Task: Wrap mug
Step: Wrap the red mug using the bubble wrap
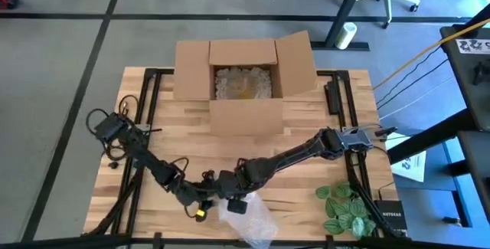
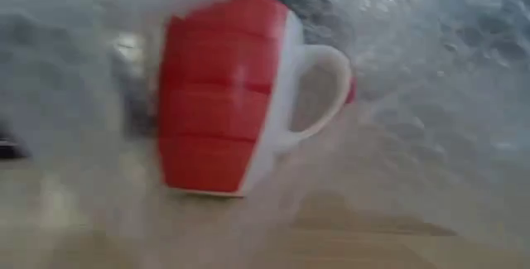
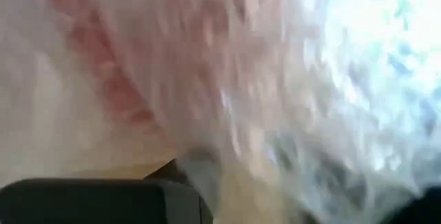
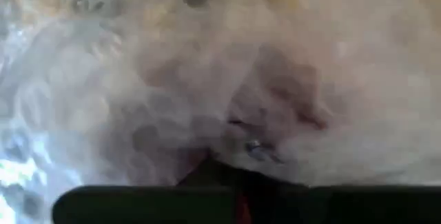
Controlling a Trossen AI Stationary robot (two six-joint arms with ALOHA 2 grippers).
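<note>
Wooden table (image 1: pixel 306 119) carries the open box (image 1: pixel 243 80) far beyond both claws, left gripper (image 1: pixel 200 200) and right gripper (image 1: pixel 233 195), grip unclear, meeting at bubble wrap (image 1: pixel 249 218) draped over the red mug (image 2: pixel 219 95), likely folding it closed.

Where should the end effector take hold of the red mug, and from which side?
Probably by the white handle: in the low view it loops clear off one side of the upright red mug. Come in level from that handle side, pinching through the bubble wrap draped over it.
</note>
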